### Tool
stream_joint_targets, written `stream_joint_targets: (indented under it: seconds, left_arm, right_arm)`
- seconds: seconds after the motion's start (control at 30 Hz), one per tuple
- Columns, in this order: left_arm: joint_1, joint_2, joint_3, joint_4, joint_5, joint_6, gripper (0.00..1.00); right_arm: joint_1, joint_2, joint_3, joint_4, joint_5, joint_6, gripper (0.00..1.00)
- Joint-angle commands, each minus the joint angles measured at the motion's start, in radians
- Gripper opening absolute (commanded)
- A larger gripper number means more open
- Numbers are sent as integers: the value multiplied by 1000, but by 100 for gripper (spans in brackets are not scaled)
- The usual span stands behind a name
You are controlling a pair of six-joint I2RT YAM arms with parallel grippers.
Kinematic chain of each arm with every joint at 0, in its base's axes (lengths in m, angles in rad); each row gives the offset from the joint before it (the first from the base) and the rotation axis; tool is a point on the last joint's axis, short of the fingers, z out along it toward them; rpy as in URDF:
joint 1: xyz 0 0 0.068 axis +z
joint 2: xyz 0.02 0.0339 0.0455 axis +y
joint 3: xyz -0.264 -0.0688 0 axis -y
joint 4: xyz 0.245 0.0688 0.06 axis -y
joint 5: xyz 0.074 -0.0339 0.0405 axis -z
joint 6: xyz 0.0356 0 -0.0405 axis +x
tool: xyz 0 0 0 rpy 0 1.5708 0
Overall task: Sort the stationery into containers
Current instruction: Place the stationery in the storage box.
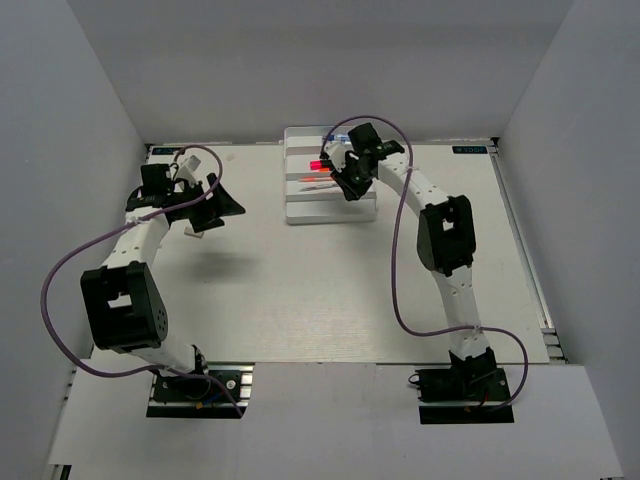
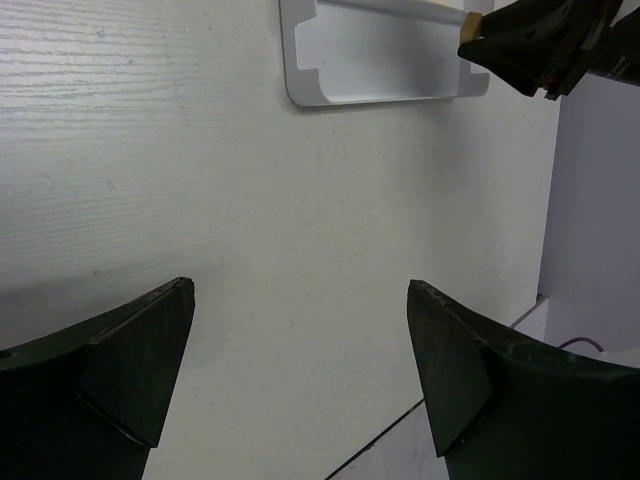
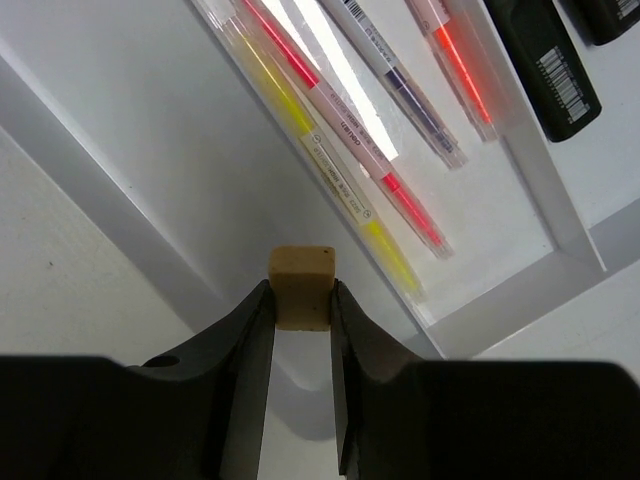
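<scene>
While the tiny tan eraser block point(image 3: 302, 288) sits pinched between the two dark fingers point(image 3: 240, 370) of the right gripper point(image 3: 300, 310), its upper half pokes out past their tips. The jaws are drawn in to a narrow gap, one pad flat against each side of the block, so the grip is plainly on the eraser and on nothing else. Straight beyond the fingertips lies the white tray point(image 3: 150, 100), and the block hangs over one of its long rows; whether it touches the tray floor I cannot tell. Farther out past the tips lie several clear pens point(image 3: 345, 130) side by side, with yellow, pink, dark and orange-red showing inside them, and beyond those are two black markers point(image 3: 545, 65).

Over on the other side, the left gripper point(image 2: 300, 370) stands spread wide, its fingers far apart with nothing between them but bare table point(image 2: 250, 220). Ahead of those fingertips, well apart from them, is the tray's rounded corner, with the right gripper and its tan block hanging over it.
</scene>
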Motion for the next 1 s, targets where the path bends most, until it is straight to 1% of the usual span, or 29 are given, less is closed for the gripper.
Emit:
stream_joint_targets:
  seconds: [0.0,0.07,0.2,0.27,0.3,0.33,0.4,0.43,0.53,0.63,0.7,0.77,0.87,0.97]
  left_arm:
    - [7,-10,37,-18,1,47,96]
    - [7,4,65,-50,-30,64,95]
    - [7,27,122,-84,-152,96,93]
    - [7,31,135,-91,-185,103,92]
    - [7,33,140,-93,-208,106,92]
    - [7,37,151,-98,-257,110,92]
    - [7,42,162,-122,-332,123,91]
    - [7,42,166,-127,-416,126,91]
    - [7,50,178,-134,-559,161,91]
    - [7,73,192,-133,-616,243,91]
    - [16,128,240,-159,-607,325,91]
    - [16,168,272,-185,-602,363,91]
    - [16,246,333,-197,-599,382,91]
    - [26,295,361,-202,-595,411,91]
  right_arm:
    - [8,25,17,28,16,12,5]
    - [9,30,17,27,16,12,7]
    - [17,32,17,16,15,15,8]
    - [20,32,13,10,15,15,13]
    - [23,33,11,8,22,18,18]
    - [24,35,8,7,27,21,27]
    - [32,33,8,7,33,26,33]
    - [31,28,8,4,31,31,38]
    - [35,16,7,-4,30,37,44]
    - [41,1,4,-5,31,40,48]
    - [44,-8,5,-7,34,40,49]
    - [45,-14,11,-18,30,43,49]
    - [47,-24,14,-21,33,44,49]
    - [49,-44,23,-27,35,58,49]
